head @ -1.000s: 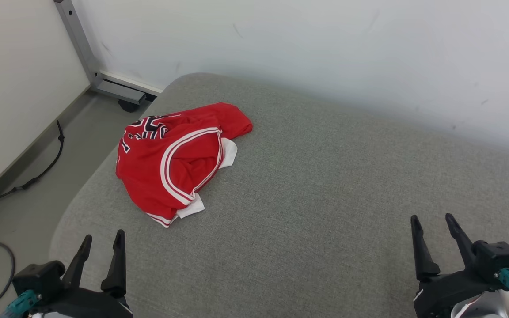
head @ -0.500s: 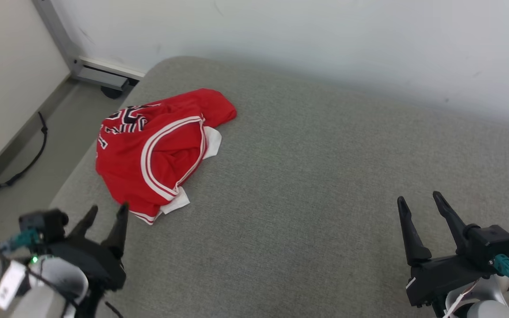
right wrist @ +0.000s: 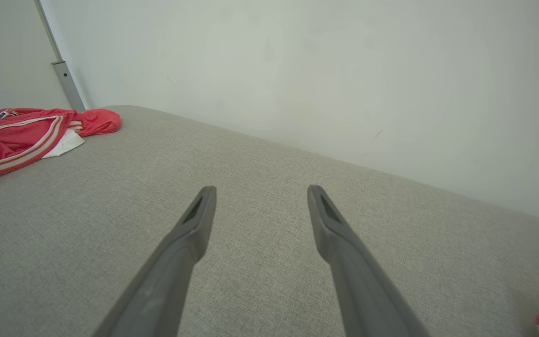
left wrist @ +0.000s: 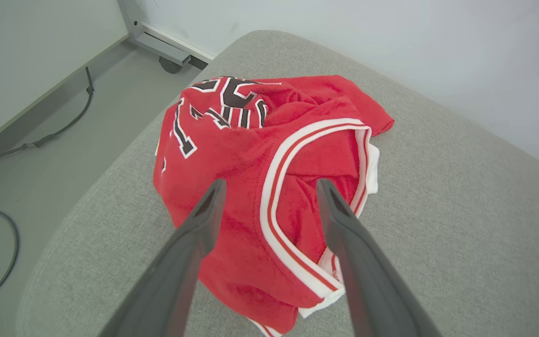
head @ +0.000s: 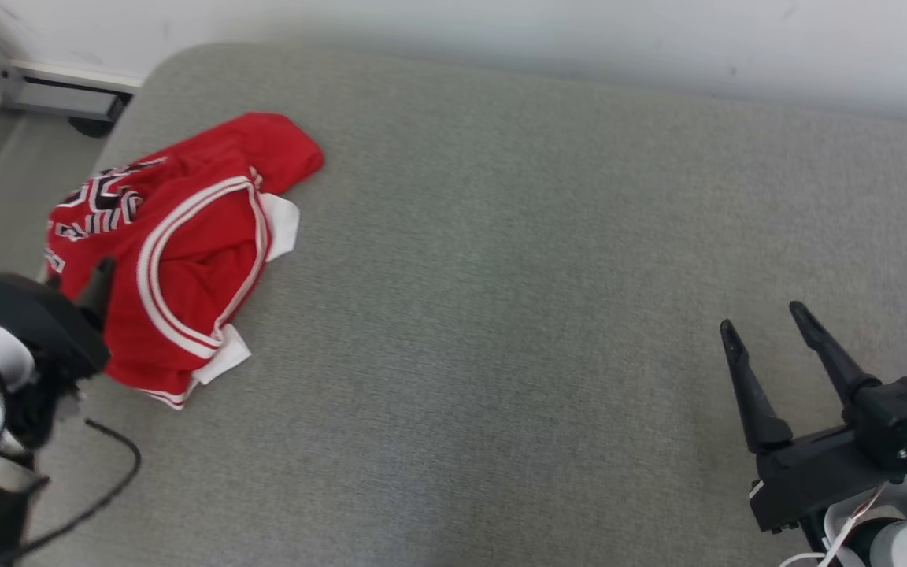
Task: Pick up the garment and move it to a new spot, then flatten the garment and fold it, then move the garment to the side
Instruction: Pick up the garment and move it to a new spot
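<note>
Two risks appear: the left gripper, fingers apart and empty close to the crumpled red garment at the left edge of the grey cushion, may pinch only one layer or push it off the edge.

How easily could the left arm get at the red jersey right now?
Probably easily, yes. The left gripper is open and aimed straight at the red jersey, which lies crumpled near the edge of the grey cushion. Nothing stands between it and the cloth.
</note>
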You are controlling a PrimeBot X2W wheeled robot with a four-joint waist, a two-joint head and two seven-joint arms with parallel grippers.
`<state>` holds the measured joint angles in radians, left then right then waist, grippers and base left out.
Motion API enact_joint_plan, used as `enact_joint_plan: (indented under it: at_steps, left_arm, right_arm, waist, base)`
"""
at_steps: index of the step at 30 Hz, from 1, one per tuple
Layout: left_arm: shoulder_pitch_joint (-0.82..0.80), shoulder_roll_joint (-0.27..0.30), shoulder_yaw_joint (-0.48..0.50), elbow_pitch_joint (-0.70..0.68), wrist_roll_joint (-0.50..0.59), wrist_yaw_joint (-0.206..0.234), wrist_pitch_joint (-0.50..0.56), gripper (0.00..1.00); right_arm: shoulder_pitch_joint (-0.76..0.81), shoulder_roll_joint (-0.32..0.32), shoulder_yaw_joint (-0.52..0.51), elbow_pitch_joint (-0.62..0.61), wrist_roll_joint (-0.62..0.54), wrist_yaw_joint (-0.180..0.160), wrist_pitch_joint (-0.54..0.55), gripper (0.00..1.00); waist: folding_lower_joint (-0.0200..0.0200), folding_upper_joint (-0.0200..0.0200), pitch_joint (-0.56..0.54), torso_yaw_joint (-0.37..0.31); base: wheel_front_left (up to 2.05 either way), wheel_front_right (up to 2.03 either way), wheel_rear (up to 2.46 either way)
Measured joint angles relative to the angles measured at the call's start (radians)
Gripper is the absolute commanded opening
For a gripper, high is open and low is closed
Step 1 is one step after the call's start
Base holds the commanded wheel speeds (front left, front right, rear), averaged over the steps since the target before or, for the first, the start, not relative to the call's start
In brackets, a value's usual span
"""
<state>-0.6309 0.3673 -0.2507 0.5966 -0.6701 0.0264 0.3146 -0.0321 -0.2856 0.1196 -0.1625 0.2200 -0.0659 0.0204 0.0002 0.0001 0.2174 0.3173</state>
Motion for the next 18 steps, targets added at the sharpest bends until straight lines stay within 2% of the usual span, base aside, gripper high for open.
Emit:
enact_joint_plan:
  at_steps: [8,18]
  left_arm:
    - [-0.139,0.038,0.005,0.044,-0.016,-0.009,0.074,1.00]
    - [-0.222,0.042,-0.047,0.109,0.039,-0.009,0.126,1.00]
  right_arm:
    - [-0.022,-0.036,-0.016,-0.085,-0.011,0.000,0.043,1.00]
    - [-0.048,-0.068,-0.048,-0.139,-0.022,0.000,0.086,1.00]
  waist:
    - [0.0001,0.0000,0.111,-0.067]
    - [0.0000,0.0000,0.249,-0.110]
  base:
    - [0.00,0.00,0.00]
    - [0.00,0.00,0.00]
